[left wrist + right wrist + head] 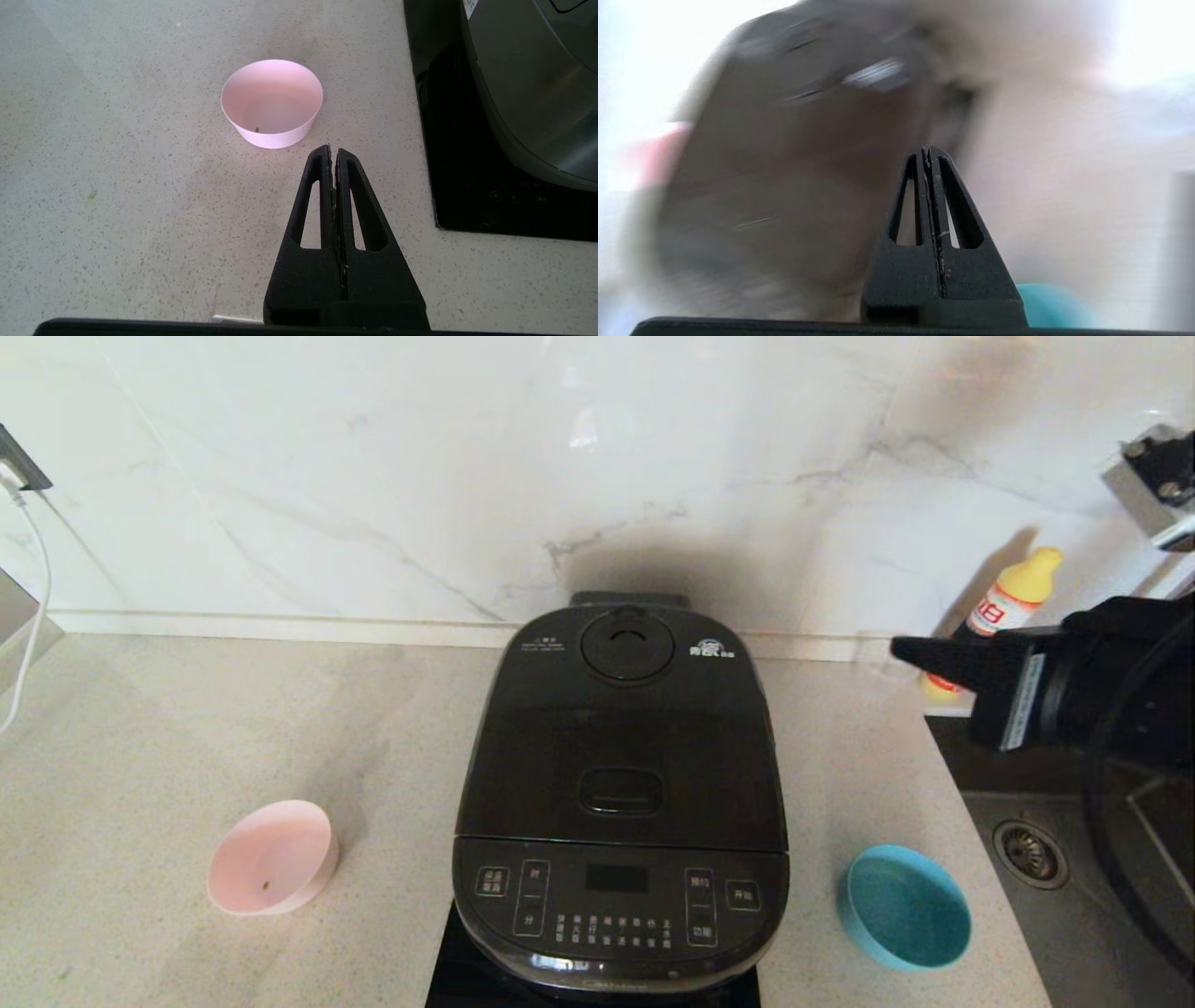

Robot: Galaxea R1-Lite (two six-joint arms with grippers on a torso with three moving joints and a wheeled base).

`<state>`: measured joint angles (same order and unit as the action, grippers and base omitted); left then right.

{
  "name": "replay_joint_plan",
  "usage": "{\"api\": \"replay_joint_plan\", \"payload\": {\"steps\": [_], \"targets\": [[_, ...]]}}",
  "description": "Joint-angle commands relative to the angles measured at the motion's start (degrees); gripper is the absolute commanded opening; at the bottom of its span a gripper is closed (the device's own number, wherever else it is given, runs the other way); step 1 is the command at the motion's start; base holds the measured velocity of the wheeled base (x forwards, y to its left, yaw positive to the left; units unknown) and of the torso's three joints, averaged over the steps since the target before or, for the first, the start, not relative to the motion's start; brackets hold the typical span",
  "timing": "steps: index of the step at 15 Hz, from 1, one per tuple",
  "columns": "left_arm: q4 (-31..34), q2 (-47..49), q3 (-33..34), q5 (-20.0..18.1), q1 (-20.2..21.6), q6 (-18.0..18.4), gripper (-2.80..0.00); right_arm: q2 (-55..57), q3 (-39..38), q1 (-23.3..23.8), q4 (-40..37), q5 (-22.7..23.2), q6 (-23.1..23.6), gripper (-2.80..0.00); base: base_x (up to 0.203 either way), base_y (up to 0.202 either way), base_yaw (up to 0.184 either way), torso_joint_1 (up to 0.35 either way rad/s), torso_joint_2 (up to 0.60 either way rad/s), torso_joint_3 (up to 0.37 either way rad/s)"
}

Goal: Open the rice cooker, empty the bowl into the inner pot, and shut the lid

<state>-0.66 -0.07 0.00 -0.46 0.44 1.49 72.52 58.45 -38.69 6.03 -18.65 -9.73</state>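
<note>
Lid: the lid was seen shut flat on the cooker, closed again after the bowl was emptied.
Done: every step of the task was judged complete.
Left: no step of the task was judged outstanding.
Bowl: the pink bowl was found upright on the counter, left of the cooker and apart from it; only a small dark speck was made out inside.
Right gripper: the right gripper was held above the counter to the right of the cooker, pointed toward the lid, fingers pressed together on nothing.
Left gripper: the left gripper was seen only from its own wrist, poised above the counter near the bowl, fingers closed and empty.
Other things: a teal bowl stood right of the cooker; a yellow-capped bottle stood by the wall, partly hidden behind the right gripper.
Hidden: the pot was not visible under the shut lid.
Unclear: the right wrist view was smeared, so only a dark mass could be made out past the fingers there.
</note>
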Motion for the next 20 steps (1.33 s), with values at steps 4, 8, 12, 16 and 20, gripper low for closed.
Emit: {"api": "replay_joint_plan", "payload": {"steps": [4, 8, 12, 16, 20], "targets": [[-0.04, 0.07, 0.53, 0.05, 0.02, 0.01, -2.8, -16.36, -7.5, 2.31, -0.58, -12.74, 6.79, -2.8, 0.0, 0.0, 0.0, 0.0, 0.0, 0.0], [-0.04, 0.07, 0.53, 0.02, 0.09, 0.01, -2.8, -28.38, -18.61, 10.56, -1.45, -17.86, 8.77, -2.8, 0.0, 0.0, 0.0, 0.0, 0.0, 0.0], [-0.04, 0.07, 0.53, 0.06, 0.09, 0.01, -2.8, -41.18, -28.13, 25.45, -0.37, -18.26, 13.56, -2.8, 0.0, 0.0, 0.0, 0.0, 0.0, 0.0], [-0.04, 0.07, 0.53, 0.07, 0.04, 0.01, -2.8, -55.26, -38.97, 35.8, -0.19, -17.32, 14.95, -2.8, 0.0, 0.0, 0.0, 0.0, 0.0, 0.0], [0.02, 0.07, 0.53, 0.11, 0.09, -0.02, -2.8, -71.11, -54.23, 38.58, 0.21, -12.56, 18.17, -2.8, 0.0, 0.0, 0.0, 0.0, 0.0, 0.0]]}}
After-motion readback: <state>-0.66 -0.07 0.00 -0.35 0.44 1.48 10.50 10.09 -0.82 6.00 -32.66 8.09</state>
